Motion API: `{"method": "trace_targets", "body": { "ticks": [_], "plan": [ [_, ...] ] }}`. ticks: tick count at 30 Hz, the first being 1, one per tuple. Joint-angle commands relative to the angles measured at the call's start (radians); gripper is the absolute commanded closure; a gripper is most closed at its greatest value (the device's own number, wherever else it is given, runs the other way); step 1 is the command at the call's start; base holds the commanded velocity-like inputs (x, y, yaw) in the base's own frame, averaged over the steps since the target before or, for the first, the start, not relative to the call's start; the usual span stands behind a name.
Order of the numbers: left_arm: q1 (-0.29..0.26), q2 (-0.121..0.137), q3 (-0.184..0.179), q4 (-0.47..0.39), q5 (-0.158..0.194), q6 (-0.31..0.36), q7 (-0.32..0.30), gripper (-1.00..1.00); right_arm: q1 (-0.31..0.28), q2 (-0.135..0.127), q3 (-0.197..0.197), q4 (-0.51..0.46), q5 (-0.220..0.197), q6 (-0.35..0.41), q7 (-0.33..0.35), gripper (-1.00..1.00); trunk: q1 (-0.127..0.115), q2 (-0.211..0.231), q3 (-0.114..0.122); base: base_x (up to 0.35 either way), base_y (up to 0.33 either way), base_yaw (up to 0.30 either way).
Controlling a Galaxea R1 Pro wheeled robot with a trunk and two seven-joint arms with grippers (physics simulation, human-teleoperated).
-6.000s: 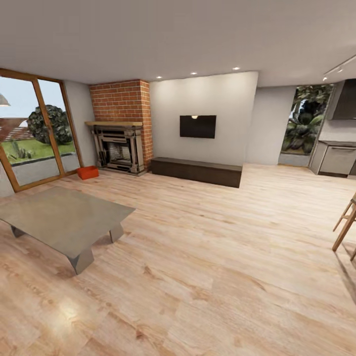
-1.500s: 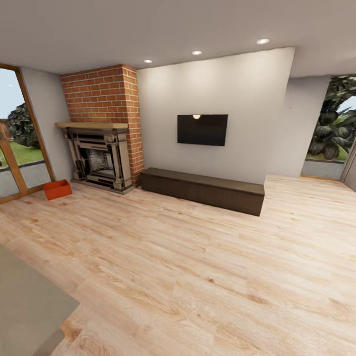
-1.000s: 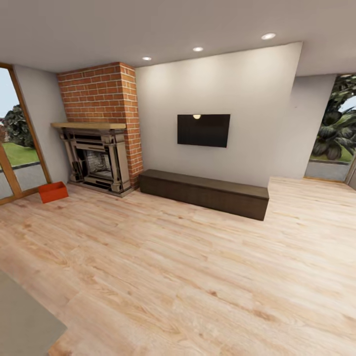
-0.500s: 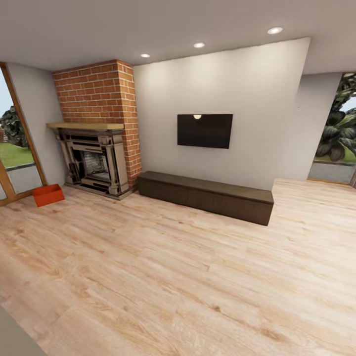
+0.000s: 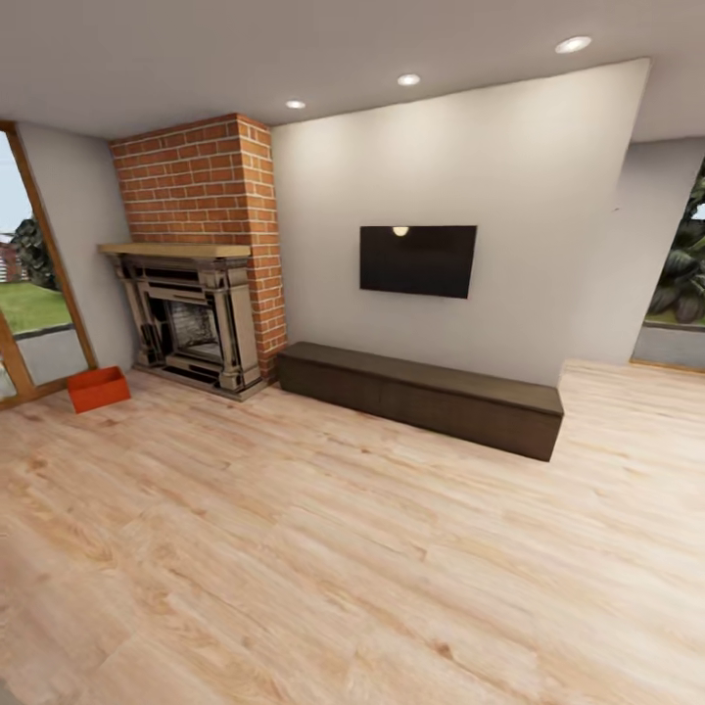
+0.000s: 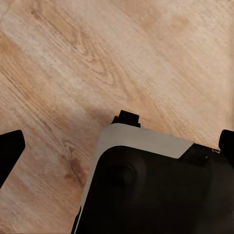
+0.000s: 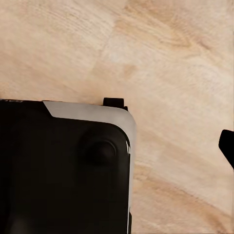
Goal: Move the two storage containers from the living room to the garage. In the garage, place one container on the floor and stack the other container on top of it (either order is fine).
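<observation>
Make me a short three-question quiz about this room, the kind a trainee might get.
1. True or false: the orange-red storage container sits on the light wood floor, between the brick fireplace and the glass door.
2. What hangs on the white wall above the long dark bench? A) a mirror B) a black TV C) a clock
3. How many storage containers can you count in the head view?

Key: 1 true; 2 B; 3 one.
</observation>
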Motion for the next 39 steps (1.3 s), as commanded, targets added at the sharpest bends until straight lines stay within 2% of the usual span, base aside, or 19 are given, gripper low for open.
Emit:
{"method": "trace_targets", "body": {
  "ticks": [1,22,39],
  "plan": [
    [-0.001,0.0,0.004,0.001,0.004,-0.004,0.002,-1.0,-0.001,0.0,0.007,0.003,-0.011,-0.006,0.005,-1.0,0.001,-0.001,-0.001,0.322,0.0,0.218],
    [-0.001,0.0,0.004,0.001,0.003,-0.004,0.002,-1.0,-0.001,0.0,0.008,0.003,-0.011,-0.006,0.005,-1.0,0.001,-0.001,-0.001,0.322,0.0,0.259],
    [-0.001,0.0,0.004,0.001,0.003,-0.006,0.002,-1.0,-0.001,-0.003,0.012,0.003,-0.011,-0.003,0.005,-1.0,0.001,-0.001,-0.001,0.322,0.0,0.026]
  ]
}}
